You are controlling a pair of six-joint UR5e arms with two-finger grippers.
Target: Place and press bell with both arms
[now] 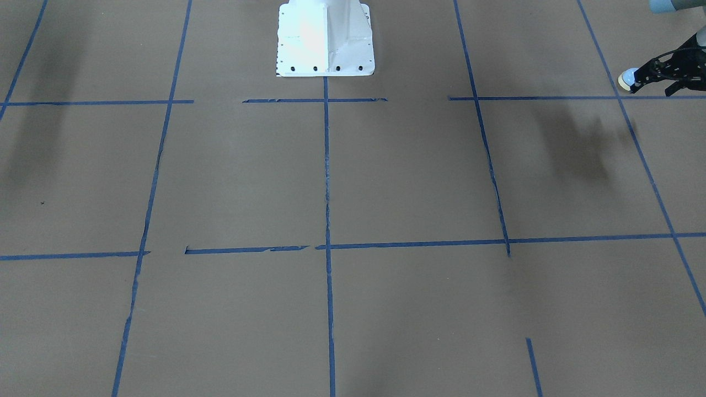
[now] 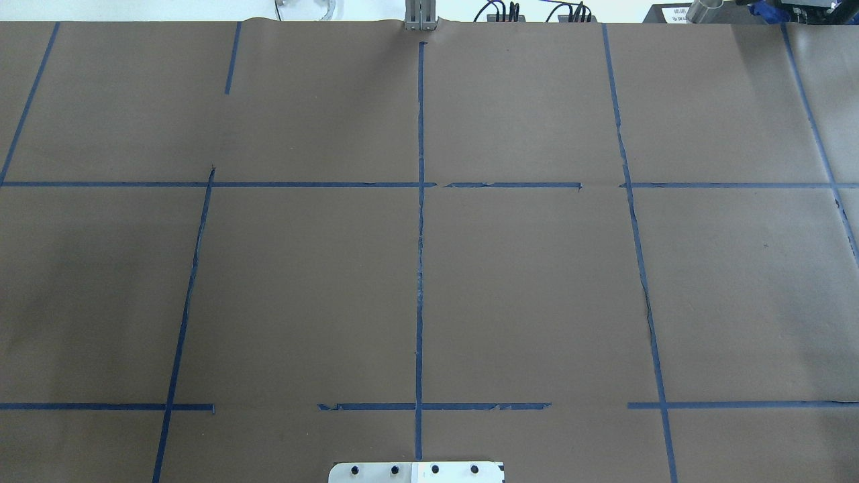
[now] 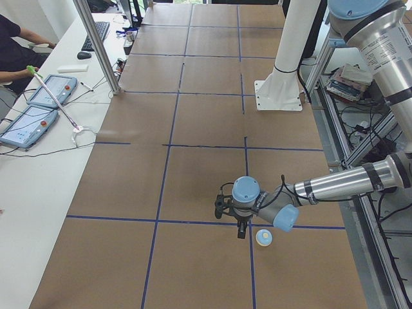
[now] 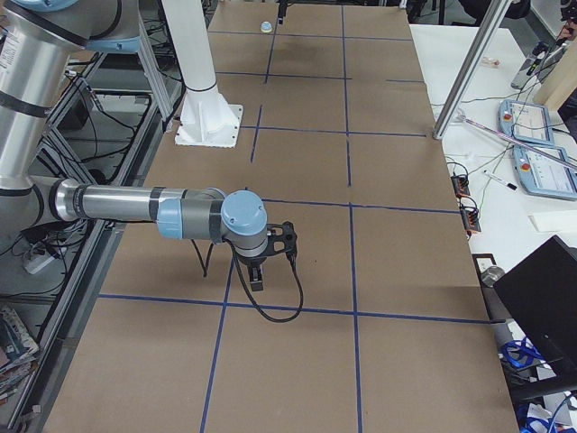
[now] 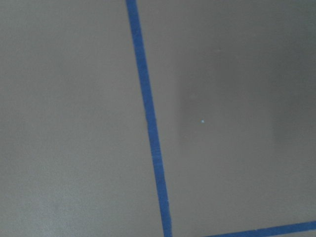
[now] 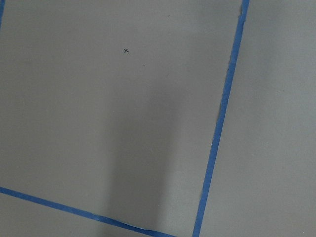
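Note:
The bell [image 1: 627, 80], light blue with a cream base, sits on the brown table at the end on my left side. It also shows in the exterior left view [image 3: 264, 238] and, tiny, in the exterior right view [image 4: 266, 27]. My left gripper [image 1: 653, 80] points down close beside it [image 3: 240, 230] and seems to hang just above the table, empty. It is open. My right gripper [image 4: 256, 278] points down over the other end of the table, far from the bell. It is open. Both wrist views show only bare table and tape.
The white pedestal [image 1: 325, 38] stands at the robot-side edge in the middle [image 3: 278, 90]. Blue tape lines [image 2: 420, 268] divide the table into squares. A metal post [image 3: 96, 45] and a desk with tablets [image 3: 38, 103] stand on the operators' side.

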